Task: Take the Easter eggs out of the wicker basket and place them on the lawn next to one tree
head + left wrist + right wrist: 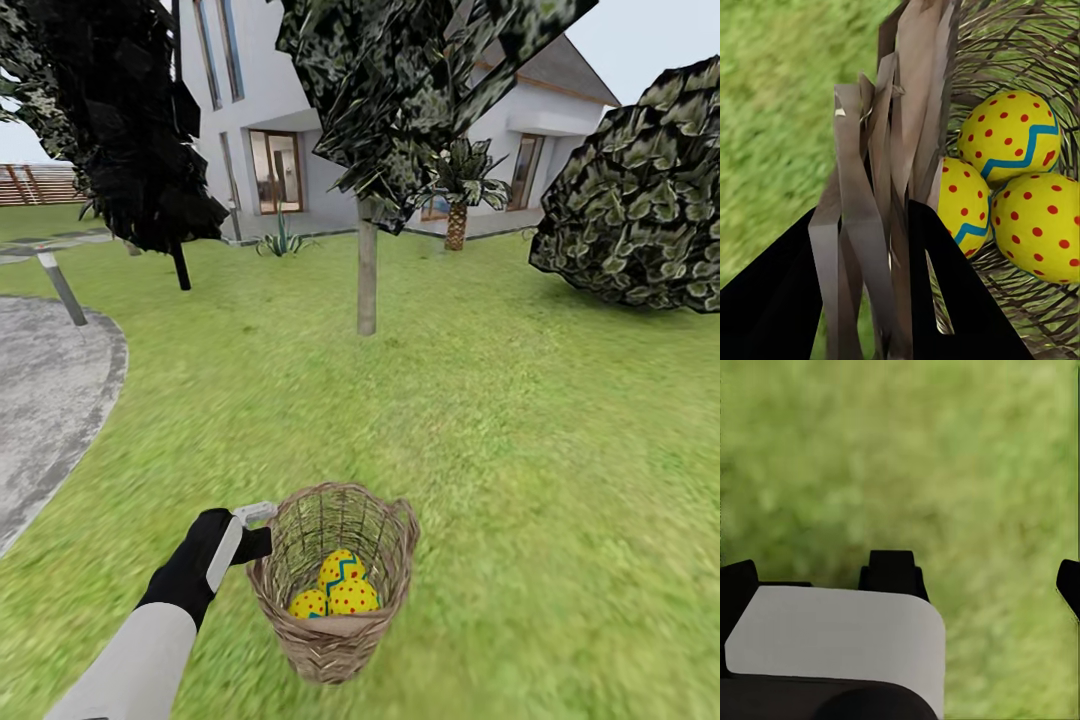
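Observation:
The wicker basket (331,648) is held up over the lawn (530,420) close in front of me, with three Easter eggs (341,570) lying together at its bottom. My left gripper (262,530) is at the basket's left rim, shut on the woven wall. In the left wrist view the basket wall (907,97) runs between my black fingers (772,300), and the yellow eggs (1016,135) sit just inside it. My right gripper (981,574) hangs open over bare lawn (900,457). A tree with a pale trunk (367,275) stands a few metres ahead.
A grey paved path (50,390) curves along the left, with a short post (62,287) beside it. A thin black-trunked dark tree (130,130) stands at the back left, and a big round bush (640,190) at the right. Behind them is a white house (300,100).

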`<state>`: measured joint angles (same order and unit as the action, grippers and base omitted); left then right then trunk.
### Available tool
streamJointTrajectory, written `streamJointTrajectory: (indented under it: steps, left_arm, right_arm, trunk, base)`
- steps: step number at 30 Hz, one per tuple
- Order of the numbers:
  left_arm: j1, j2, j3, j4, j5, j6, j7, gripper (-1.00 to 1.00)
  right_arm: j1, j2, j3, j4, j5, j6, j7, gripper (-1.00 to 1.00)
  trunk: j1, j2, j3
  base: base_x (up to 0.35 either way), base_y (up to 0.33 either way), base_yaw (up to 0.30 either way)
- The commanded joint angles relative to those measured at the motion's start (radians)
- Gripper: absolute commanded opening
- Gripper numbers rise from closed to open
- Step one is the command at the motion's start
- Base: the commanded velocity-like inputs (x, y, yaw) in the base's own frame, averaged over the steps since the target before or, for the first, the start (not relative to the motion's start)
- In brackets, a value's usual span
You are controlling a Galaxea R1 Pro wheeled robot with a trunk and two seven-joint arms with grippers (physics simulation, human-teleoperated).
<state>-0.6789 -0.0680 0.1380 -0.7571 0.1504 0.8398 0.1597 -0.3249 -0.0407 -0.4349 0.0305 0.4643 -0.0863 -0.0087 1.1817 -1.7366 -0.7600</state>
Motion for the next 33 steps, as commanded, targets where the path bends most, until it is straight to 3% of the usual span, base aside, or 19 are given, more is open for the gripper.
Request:
streamJointTrajectory:
  steps: [1, 33]
  left_arm:
    - [-0.001, -0.001, 0.003, -0.001, 0.020, 0.002, 0.009, -1.00]
    - [-0.001, -0.001, 0.003, -0.002, 0.019, 0.002, 0.009, -1.00]
  right_arm:
    - [-0.002, -0.001, -0.008, 0.003, 0.008, -0.006, -0.001, 1.00]
    - [-0.001, -0.001, -0.008, 0.003, 0.008, -0.006, -0.001, 1.00]
  trunk:
    - [0.000, 0.000, -0.001]
    - [0.000, 0.000, -0.001]
  base:
    - [0.318, 0.000, 0.000]
    - [0.318, 0.000, 0.000]
